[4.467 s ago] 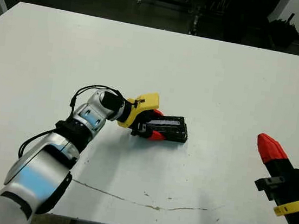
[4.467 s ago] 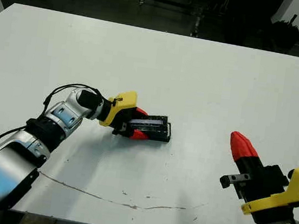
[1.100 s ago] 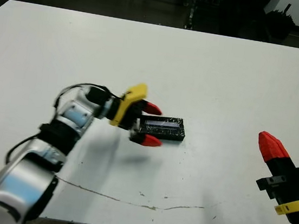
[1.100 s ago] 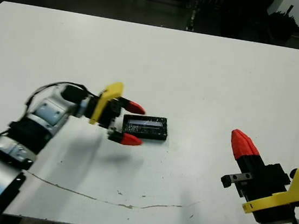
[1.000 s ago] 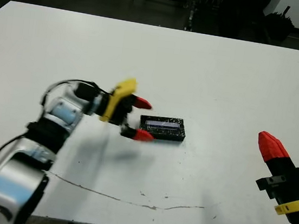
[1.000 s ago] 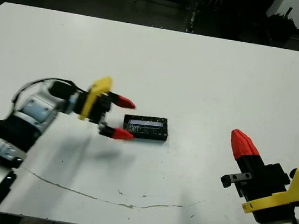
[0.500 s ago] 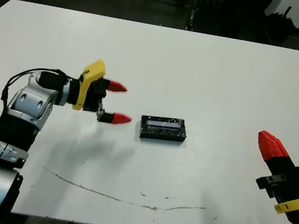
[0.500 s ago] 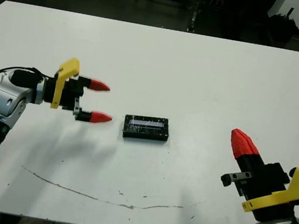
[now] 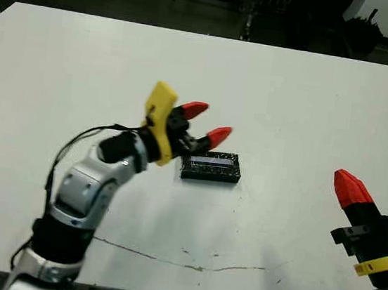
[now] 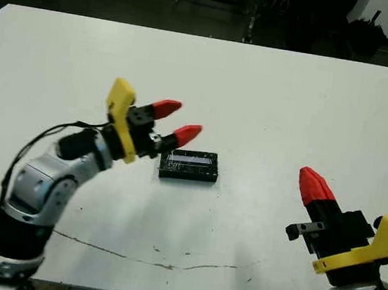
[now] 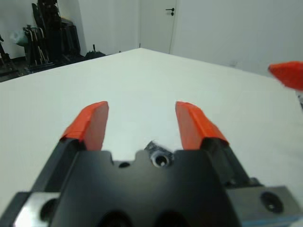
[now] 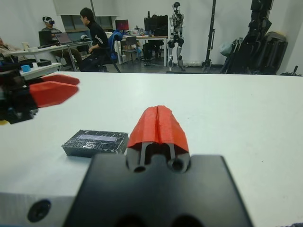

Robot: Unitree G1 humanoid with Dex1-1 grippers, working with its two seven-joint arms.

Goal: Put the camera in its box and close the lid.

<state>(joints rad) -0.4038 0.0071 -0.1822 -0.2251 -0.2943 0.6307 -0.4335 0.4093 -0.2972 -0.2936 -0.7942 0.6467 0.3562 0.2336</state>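
The lid (image 9: 211, 163), a glossy black slab with a pale strip, lies flat on the box (image 9: 209, 174) at the table's middle; only the box's black walls show. The same closed box (image 12: 96, 142) appears in the right wrist view. The camera is hidden. My left gripper (image 9: 207, 122) hangs open in the air just left of the box, fingers (image 11: 92, 124) wide apart, holding nothing and touching nothing. My right gripper (image 9: 351, 190) is shut and empty near the front right of the table, well apart from the box.
A thin dark crack line (image 9: 186, 263) runs across the white table (image 9: 291, 100) near its front edge. Beyond the far edge stand dark stands and equipment. People (image 12: 97, 38) sit at desks far behind the table in the right wrist view.
The left gripper held the box, then let go and drew back to the left. Since half a second ago it has risen and tilted upward. The right arm stayed.
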